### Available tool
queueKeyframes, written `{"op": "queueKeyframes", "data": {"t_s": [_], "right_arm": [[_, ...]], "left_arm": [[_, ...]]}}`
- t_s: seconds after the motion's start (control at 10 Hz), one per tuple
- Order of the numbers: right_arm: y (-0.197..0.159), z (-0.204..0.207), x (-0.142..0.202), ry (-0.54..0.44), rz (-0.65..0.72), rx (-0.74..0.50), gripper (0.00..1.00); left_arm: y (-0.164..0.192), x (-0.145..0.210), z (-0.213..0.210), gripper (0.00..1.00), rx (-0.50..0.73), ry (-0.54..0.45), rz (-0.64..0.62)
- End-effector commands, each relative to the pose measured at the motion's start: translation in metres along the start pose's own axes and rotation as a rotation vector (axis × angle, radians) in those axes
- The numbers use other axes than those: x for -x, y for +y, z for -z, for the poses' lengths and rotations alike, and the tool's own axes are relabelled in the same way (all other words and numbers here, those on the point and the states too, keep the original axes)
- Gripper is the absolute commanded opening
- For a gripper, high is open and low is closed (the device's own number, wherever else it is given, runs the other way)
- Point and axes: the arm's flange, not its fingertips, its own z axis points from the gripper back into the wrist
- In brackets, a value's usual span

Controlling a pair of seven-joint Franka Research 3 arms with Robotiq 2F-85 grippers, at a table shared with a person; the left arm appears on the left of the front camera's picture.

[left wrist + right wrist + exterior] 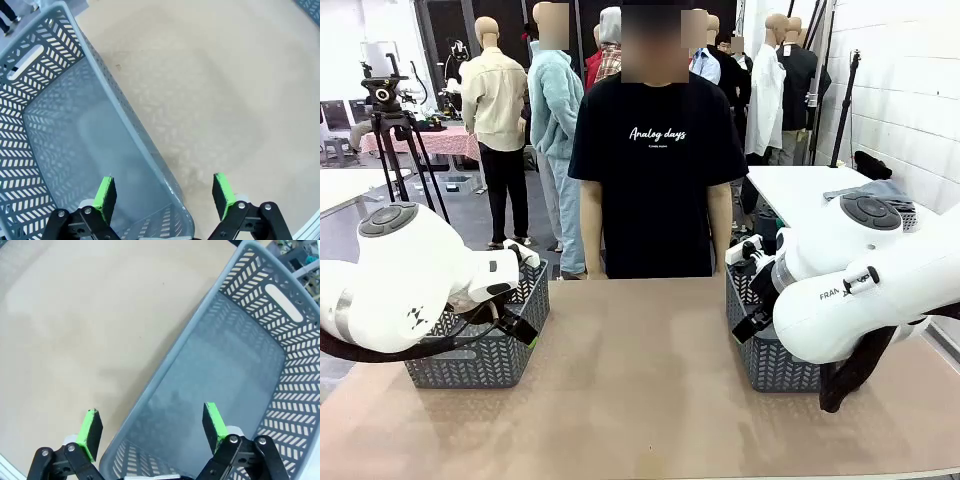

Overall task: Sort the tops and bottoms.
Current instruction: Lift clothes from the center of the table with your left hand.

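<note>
1. You see the left grey basket [470, 365] on the surface [640, 400], near its left edge.
2. The right grey basket [770, 372] stands opposite, near the right edge.
3. A person [655, 170] in a black T-shirt faces you across it.

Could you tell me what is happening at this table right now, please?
Nothing is being handled at this moment. The left claw is open and hangs over the rim of the grey perforated plastic basket on the robot's left. The right claw is open above the rim of the matching grey basket on its right. Neither claw holds a garment. A person in a black printed T-shirt stands at the far side of the brown table, arms down. The sorting has not yet started.
</note>
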Motion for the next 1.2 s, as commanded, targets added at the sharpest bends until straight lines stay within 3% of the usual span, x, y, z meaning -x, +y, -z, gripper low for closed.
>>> {"op": "queueKeyframes", "data": {"t_s": [0.0,1.1], "right_arm": [[0.0002,0.0,0.0,0.0,0.0,0.0,1.0],[0.0002,0.0,0.0,0.0,0.0,0.0,1.0]], "left_arm": [[0.0,0.0,0.0,1.0,0.0,0.0,0.0],[0.0,0.0,0.0,1.0,0.0,0.0,0.0]]}}
